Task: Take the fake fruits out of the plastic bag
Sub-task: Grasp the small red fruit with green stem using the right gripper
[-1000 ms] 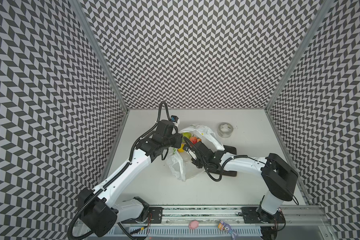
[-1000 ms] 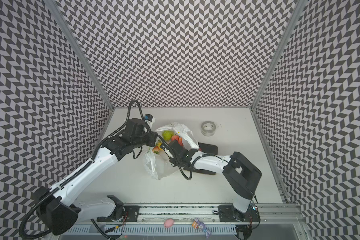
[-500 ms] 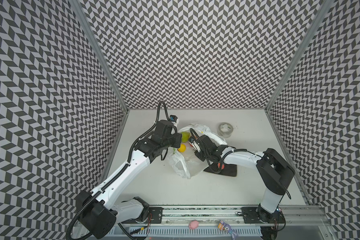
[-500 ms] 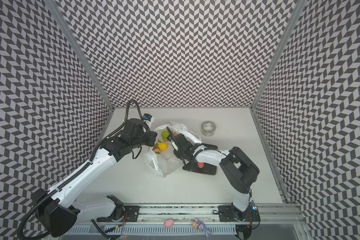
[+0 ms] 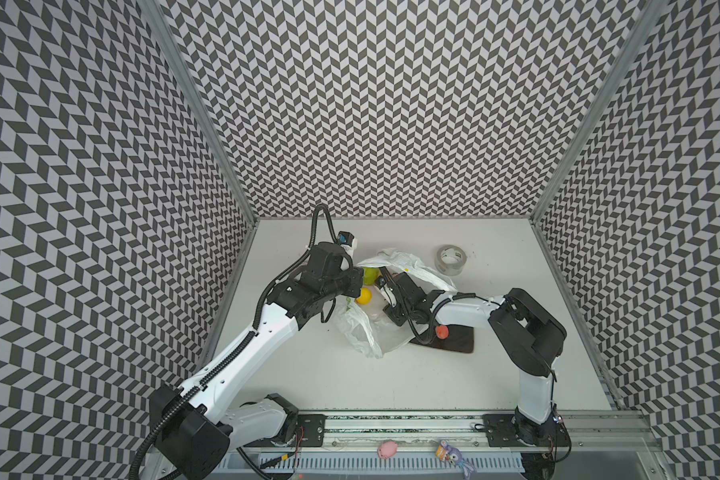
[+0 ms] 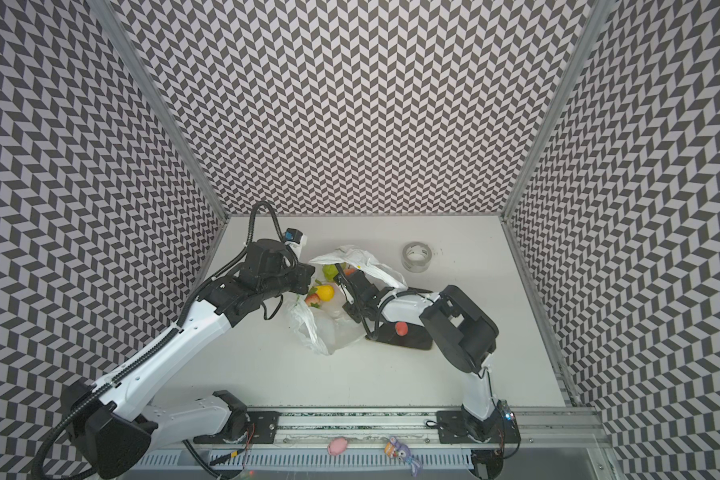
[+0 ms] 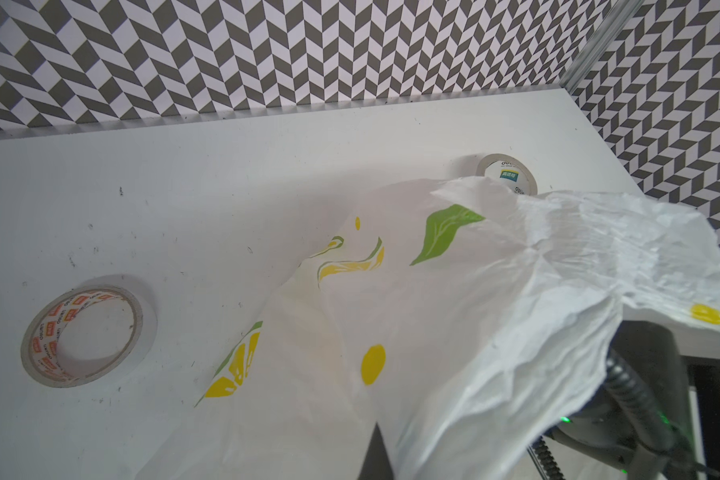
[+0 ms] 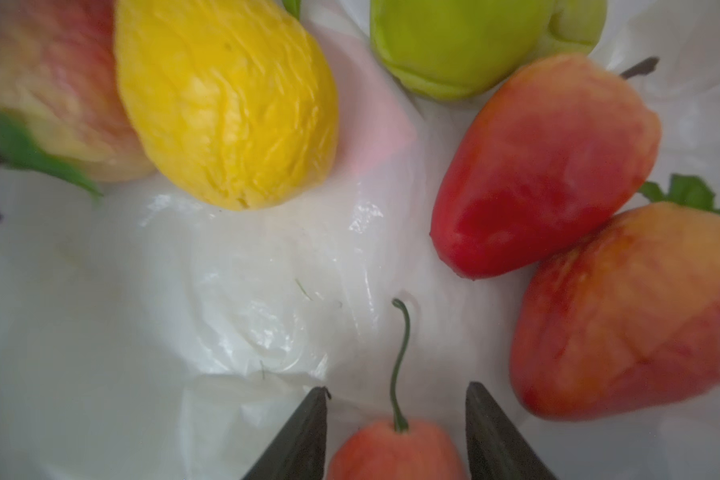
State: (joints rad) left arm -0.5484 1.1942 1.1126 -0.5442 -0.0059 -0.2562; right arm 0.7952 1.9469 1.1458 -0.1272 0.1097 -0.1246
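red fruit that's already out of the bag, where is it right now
In both top views the red fruit lies on the dark tray, right of centre, just right of the plastic bag and nearer the front than the tape roll.

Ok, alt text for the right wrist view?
The right gripper, jaws apart, reaches inside the white plastic bag, a small stemmed pink fruit between the jaws. Beyond lie a yellow lemon, a green fruit, a red fruit and two pink-orange fruits.
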